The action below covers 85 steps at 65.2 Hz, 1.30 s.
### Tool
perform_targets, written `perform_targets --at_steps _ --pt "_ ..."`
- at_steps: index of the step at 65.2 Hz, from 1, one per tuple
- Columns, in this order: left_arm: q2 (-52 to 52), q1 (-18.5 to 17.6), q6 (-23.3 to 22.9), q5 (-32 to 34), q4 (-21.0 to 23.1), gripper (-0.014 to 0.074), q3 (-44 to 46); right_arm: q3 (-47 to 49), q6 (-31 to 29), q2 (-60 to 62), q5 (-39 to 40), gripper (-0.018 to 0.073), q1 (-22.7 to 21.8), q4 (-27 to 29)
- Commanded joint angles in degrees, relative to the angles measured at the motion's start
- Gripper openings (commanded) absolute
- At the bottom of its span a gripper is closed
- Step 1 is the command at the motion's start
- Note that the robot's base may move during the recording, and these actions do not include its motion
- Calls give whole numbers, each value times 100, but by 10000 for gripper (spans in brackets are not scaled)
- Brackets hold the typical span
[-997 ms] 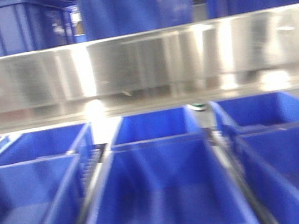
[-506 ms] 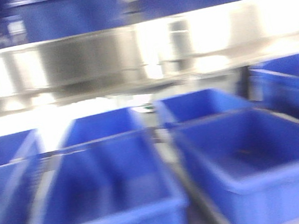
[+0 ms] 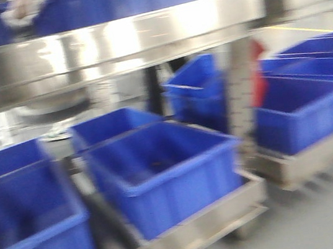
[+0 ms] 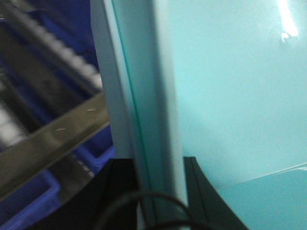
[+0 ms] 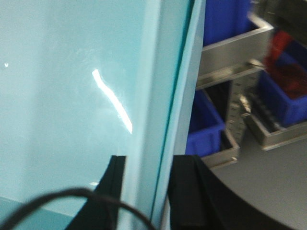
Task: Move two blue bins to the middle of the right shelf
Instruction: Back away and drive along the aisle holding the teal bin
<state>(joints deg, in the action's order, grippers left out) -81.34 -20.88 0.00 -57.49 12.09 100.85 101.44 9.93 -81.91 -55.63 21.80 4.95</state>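
Firmly on pale aqua bin (image 4: 230, 96): left hand (image 4: 154, 167) and right hand (image 5: 151, 165), each pinching its rim.

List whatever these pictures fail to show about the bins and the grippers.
- Bin count: the bin wall fills both wrist views, with its edges cut off; whether it is one bin or two nested cannot be told.
- Left gripper, right gripper: only the dark fingers flanking the wall show; the bottom edge cuts off the rest.
- Front view: blur smears the rail and crates; no pale bin is in frame.

Black left gripper (image 4: 151, 162), right gripper (image 5: 151, 159), looping cables (image 4: 144, 195)
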Motion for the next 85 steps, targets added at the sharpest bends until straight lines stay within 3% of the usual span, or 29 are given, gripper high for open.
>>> perform_targets --at_steps 1,85 --pt "148 -80 110 325 672 -110 119 61 43 38 644 -154 6 63" --pt "148 -80 110 325 672 -110 119 61 43 38 644 -154 6 63"
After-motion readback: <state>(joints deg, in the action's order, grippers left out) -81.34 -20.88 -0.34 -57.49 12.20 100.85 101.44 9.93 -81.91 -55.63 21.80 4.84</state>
